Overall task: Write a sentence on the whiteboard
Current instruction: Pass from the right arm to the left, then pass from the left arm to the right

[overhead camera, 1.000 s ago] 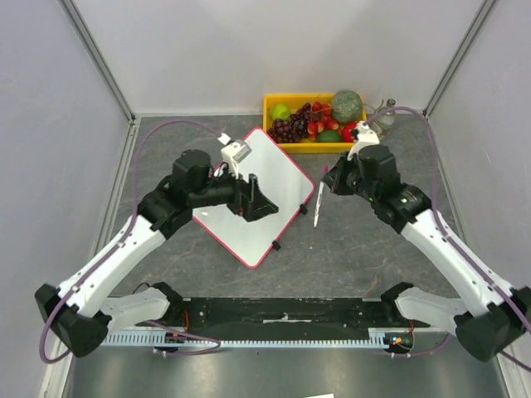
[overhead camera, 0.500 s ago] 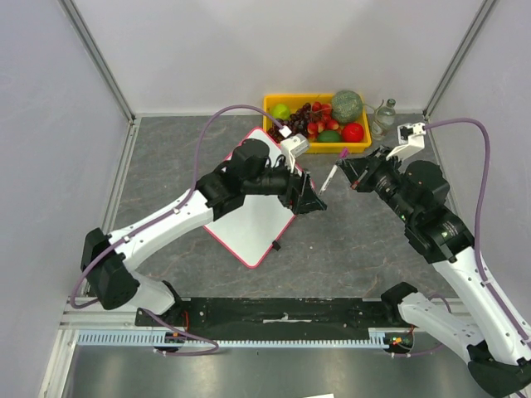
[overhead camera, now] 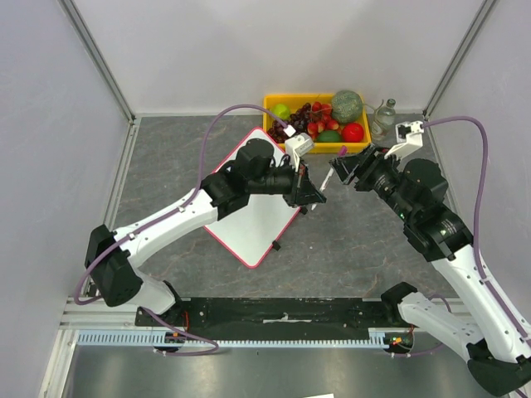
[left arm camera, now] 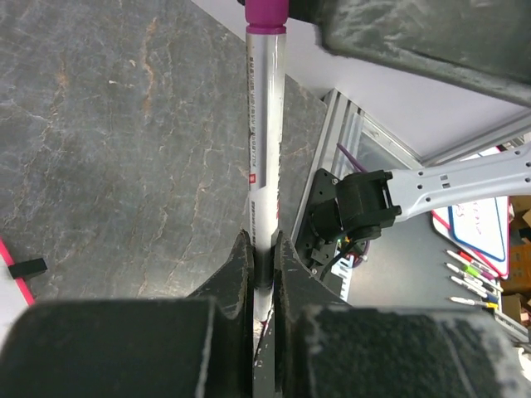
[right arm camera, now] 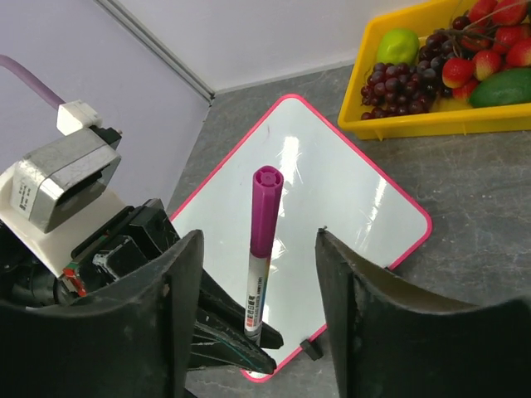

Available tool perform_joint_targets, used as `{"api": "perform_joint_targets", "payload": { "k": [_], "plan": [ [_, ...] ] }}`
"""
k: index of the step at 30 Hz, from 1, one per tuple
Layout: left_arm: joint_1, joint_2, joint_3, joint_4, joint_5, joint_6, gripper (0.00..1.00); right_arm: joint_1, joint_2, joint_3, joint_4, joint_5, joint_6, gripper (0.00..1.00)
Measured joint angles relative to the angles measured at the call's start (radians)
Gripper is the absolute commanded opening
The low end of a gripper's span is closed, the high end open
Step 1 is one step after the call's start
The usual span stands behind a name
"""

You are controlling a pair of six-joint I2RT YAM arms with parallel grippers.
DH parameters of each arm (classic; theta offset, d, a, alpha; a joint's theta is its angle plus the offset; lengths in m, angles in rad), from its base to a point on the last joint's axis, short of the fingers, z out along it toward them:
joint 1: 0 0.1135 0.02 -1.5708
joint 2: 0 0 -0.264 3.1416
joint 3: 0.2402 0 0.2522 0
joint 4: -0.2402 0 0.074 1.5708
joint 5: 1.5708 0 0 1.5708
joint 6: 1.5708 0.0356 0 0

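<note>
A marker with a magenta cap [right arm camera: 264, 249] stands upright above the whiteboard's right edge. My left gripper [left arm camera: 264, 245] is shut on its lower barrel [left arm camera: 265, 124]. My right gripper [right arm camera: 259, 236] is open, its fingers [right arm camera: 178, 282] standing apart on either side of the cap without touching it. From above, the left gripper [overhead camera: 314, 196] and right gripper [overhead camera: 338, 170] face each other between the board and the tray. The whiteboard [overhead camera: 257, 228], white with a pink rim, lies tilted like a diamond under the left arm. No sentence shows on its visible surface [right arm camera: 332, 191].
A yellow tray [overhead camera: 274, 104] of grapes, strawberries and other fruit sits at the back, just beyond the board. A small clear bottle [overhead camera: 384, 112] stands to its right. A black clip [left arm camera: 23, 267] sits on the board's rim. Grey walls enclose the table.
My left gripper has closed on the marker's barrel. My right gripper, which held the marker, has opened and let it go. My left arm had moved right, toward the marker, and my right arm mostly up before that.
</note>
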Motion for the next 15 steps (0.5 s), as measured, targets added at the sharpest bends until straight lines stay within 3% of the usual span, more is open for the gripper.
{"api": "perform_joint_targets", "payload": {
  "k": [3,9,15],
  "plan": [
    [0.001,-0.008,0.0,-0.016,-0.031,0.0,0.02,-0.001,0.013,0.014,0.0,-0.009,-0.023,0.98],
    [0.043,-0.06,0.0,-0.1,-0.082,0.001,0.02,-0.029,0.036,0.045,0.0,-0.073,-0.068,0.98],
    [0.179,-0.147,0.0,-0.169,-0.028,0.004,0.02,-0.094,0.119,0.103,0.013,-0.287,-0.135,0.98]
  ]
}}
